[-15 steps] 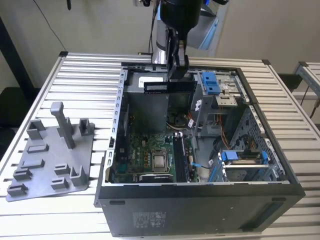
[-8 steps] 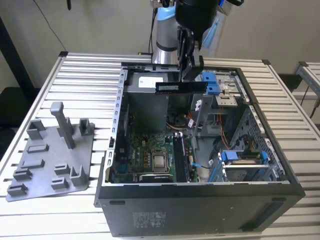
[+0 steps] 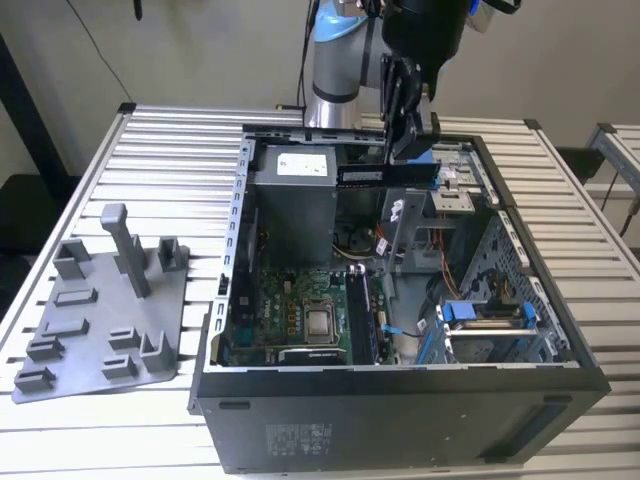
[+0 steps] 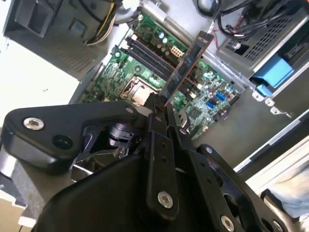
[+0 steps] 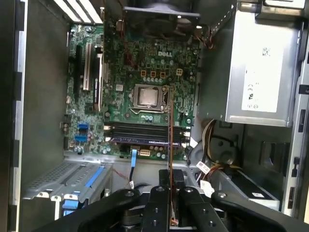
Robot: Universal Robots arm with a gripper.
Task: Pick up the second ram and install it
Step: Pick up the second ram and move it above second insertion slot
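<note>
Second ram (image 3: 388, 175) pinched near its middle by gripper (image 3: 408, 150), held in air above motherboard (image 3: 300, 310), not seated. Risk: stick looks crosswise to memory slots (image 5: 140, 130) on motherboard; misaligned descent could jam it, or the grip could slip.

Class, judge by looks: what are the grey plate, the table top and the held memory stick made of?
Grey plate: probably plastic, matt, uniformly grey with moulded posts.
Table top: likely aluminium, pale slats with a dull metallic sheen.
Memory stick: apparently printed circuit board, thin, flat and dark.
</note>
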